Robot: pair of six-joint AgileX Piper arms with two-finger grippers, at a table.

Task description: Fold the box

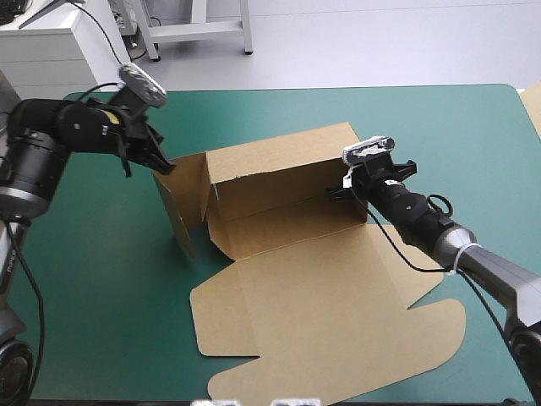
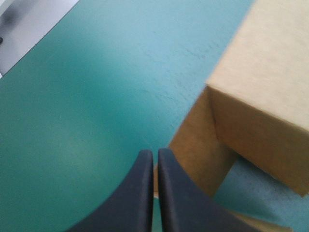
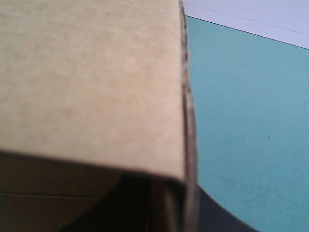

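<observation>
The brown box lies mid-table with its long back wall raised and a left side flap standing up. Its lid lies flat toward the near edge. My left gripper is in the air above that left flap. In the left wrist view its black fingers are all but shut with nothing between them, and the box corner is just ahead. My right gripper is at the wall's right end. There the board fills the left part of the right wrist view, and its edge runs down between the fingers.
Bare teal-green cover lies to the left of the box and behind it. A strip of pale board shows at the table's right edge. The flat lid reaches almost to the near edge.
</observation>
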